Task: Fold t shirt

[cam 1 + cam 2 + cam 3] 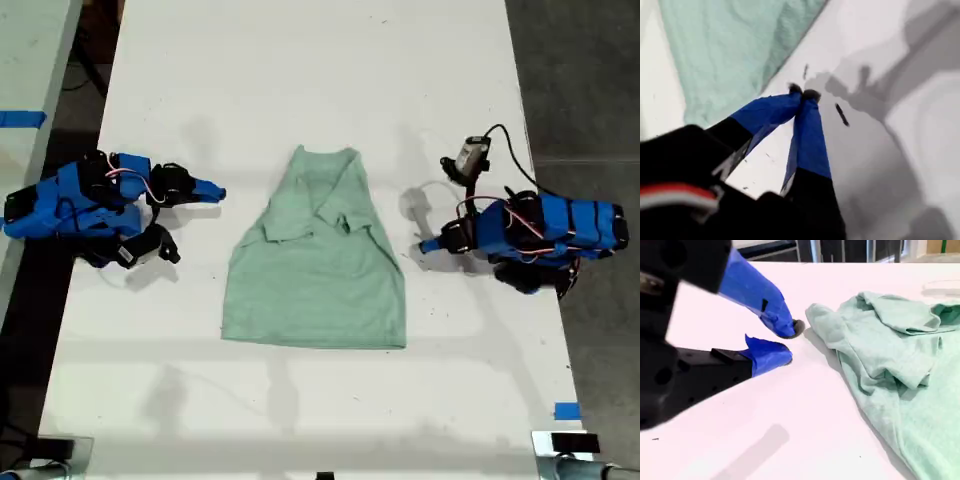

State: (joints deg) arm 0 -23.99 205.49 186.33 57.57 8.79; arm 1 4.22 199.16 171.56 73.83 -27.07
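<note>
Tabletop [300, 60]: white, you work here.
T shirt [315, 275]: lies in the middle, both sleeves folded in.
My first claw [803, 93]: pinched closed, holds nothing.
My second claw [788, 342]: a little open, holds nothing, near the shirt's edge.
Tip: grab the two hem corners together, then lift slowly.

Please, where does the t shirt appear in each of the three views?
Exterior view: the t shirt lies mid-table, between both arms, sleeves folded in.
First wrist view: its edge lies beyond my closed first tool.
Second wrist view: it lies beside my open second tool.
Shared landmark: the white table.
</note>
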